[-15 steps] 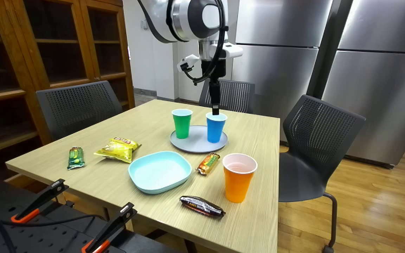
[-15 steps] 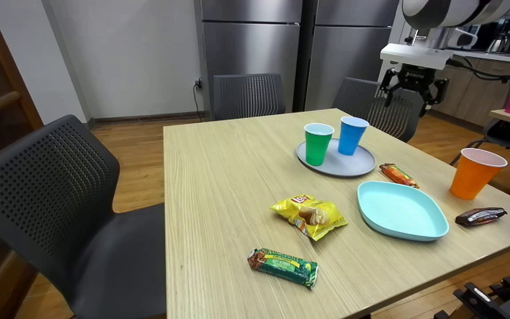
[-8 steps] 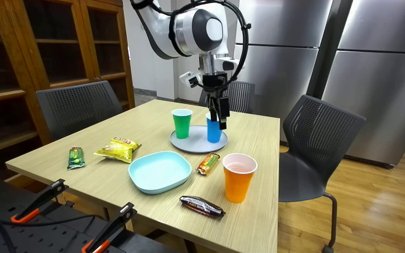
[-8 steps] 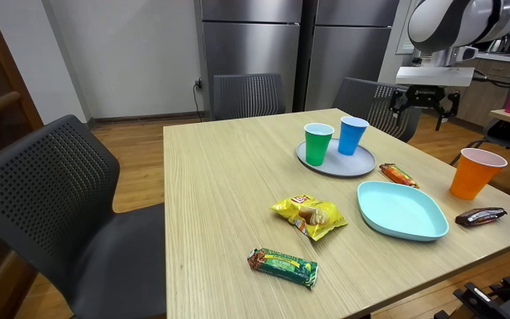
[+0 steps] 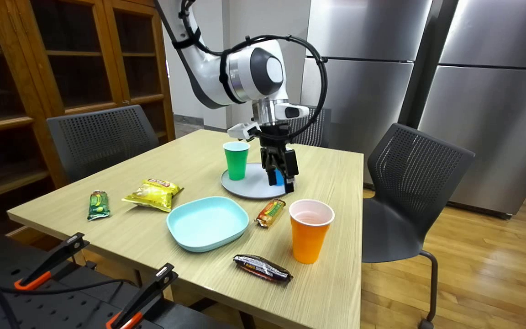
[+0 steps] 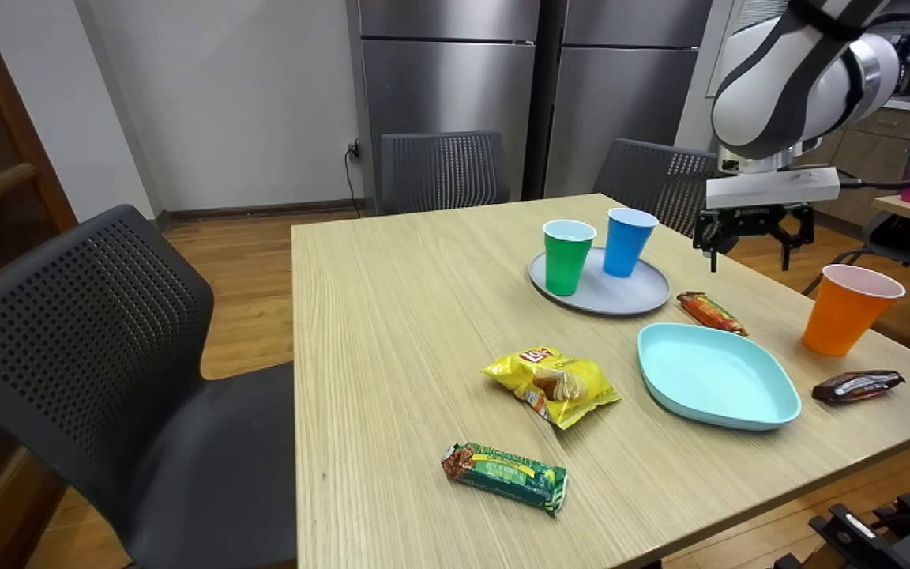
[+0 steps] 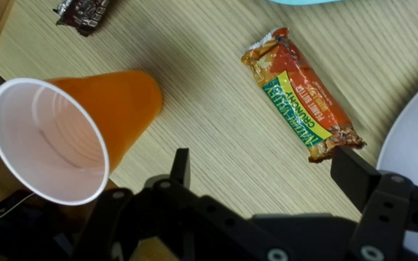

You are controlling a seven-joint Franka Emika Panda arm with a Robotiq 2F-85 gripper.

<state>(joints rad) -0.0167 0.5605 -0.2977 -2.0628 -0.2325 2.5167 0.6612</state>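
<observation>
One glossy orange-wrapped snack bar [image 7: 302, 98]

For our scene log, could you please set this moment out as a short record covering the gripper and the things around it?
Gripper: open, holding nothing, above the table
Nearest, apparently: orange-wrapped bar, lying on the table
Gray plate: bears green cup and blue cup, both upright
Orange cup: upright on the table
Turquoise tray: beside the orange-wrapped bar
Other snacks: chip bag, green-wrapped bar, brown-wrapped bar
</observation>
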